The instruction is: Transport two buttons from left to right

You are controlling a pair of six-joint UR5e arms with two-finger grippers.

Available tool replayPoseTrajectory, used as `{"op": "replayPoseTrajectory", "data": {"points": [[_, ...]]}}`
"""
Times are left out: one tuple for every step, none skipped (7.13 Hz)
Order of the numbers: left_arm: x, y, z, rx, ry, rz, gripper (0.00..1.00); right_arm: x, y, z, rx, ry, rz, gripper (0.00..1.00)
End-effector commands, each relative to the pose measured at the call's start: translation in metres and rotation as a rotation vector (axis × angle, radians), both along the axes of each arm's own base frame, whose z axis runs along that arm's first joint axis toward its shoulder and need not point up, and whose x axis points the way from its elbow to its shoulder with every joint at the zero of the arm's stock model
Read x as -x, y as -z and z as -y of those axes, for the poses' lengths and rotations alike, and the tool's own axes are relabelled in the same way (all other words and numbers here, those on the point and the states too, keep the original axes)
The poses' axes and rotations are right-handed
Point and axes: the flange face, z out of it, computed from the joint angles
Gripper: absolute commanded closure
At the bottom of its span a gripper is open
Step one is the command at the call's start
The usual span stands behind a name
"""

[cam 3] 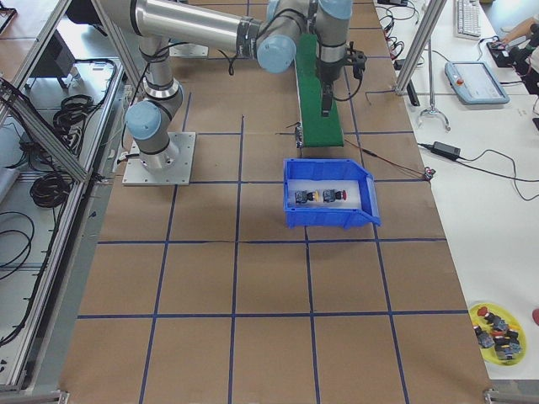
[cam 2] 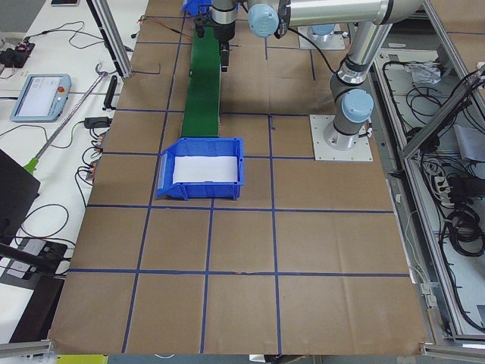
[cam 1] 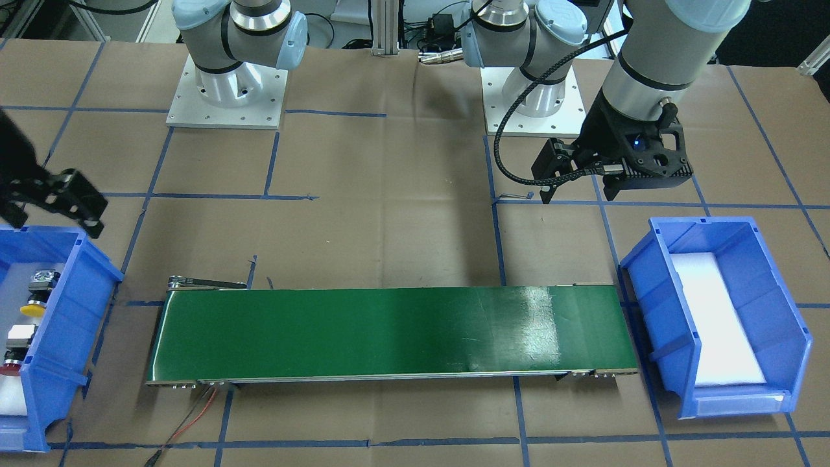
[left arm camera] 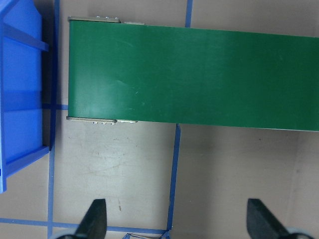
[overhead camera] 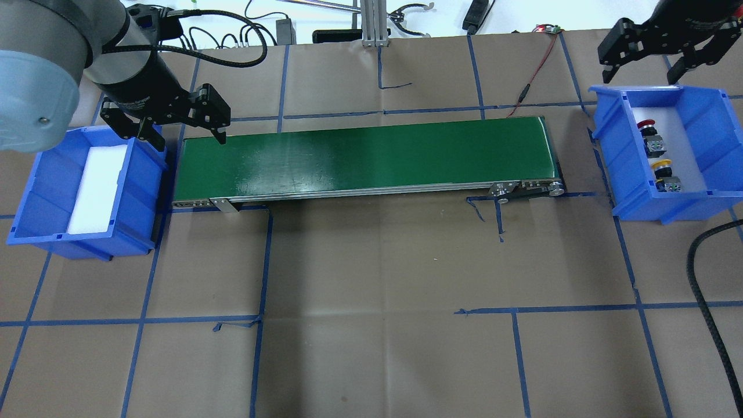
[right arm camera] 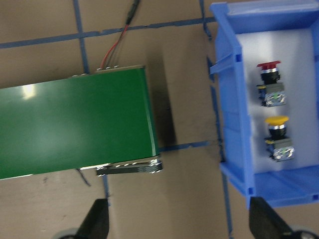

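Observation:
Both buttons lie on white foam inside the blue bin (overhead camera: pixel 717 139) at the robot's right. The red-capped button (overhead camera: pixel 646 125) (right arm camera: pixel 268 66) is farther from the robot than the yellow-capped button (overhead camera: pixel 662 165) (right arm camera: pixel 276 122). My right gripper (overhead camera: pixel 641 72) (right arm camera: pixel 179 224) hangs open and holds nothing, over the table beside the bin's near inner corner, apart from both buttons. At the other end, my left gripper (overhead camera: pixel 187 134) (left arm camera: pixel 177 221) is open too, above the table just on my side of the left end of the green conveyor belt (overhead camera: pixel 360 157), with nothing between its fingers.
A second blue bin (overhead camera: pixel 35 191) at the robot's left holds only a white foam pad. The conveyor runs between the two bins. A red and black wire (overhead camera: pixel 531 75) leads off its far right corner. Brown paper with blue tape lines covers the table.

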Motion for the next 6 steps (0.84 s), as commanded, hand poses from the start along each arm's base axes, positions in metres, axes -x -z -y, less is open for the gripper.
{"op": "replayPoseTrajectory", "data": {"points": [[0.0, 0.0, 0.001, 0.0, -0.001, 0.0, 0.0, -0.098, -0.015, -0.066, 0.023, 0.042, 0.024, 0.0], [0.0, 0.0, 0.001, 0.0, -0.001, 0.0, 0.0, -0.117, -0.018, -0.077, 0.03, 0.023, 0.021, 0.0], [0.0, 0.0, 0.001, 0.0, -0.001, 0.0, 0.0, -0.119, -0.013, -0.078, 0.014, 0.018, 0.023, 0.0], [0.0, -0.001, 0.001, 0.002, -0.001, 0.0, 0.0, -0.12, -0.014, -0.079, 0.014, 0.016, 0.023, 0.0], [0.0, 0.0, 0.001, 0.0, -0.001, 0.0, 0.0, -0.12, -0.014, -0.079, 0.014, 0.016, 0.026, 0.0], [0.0, -0.001, 0.001, 0.002, -0.001, 0.0, 0.0, -0.12, -0.013, -0.079, 0.009, 0.014, 0.027, 0.0]]}}
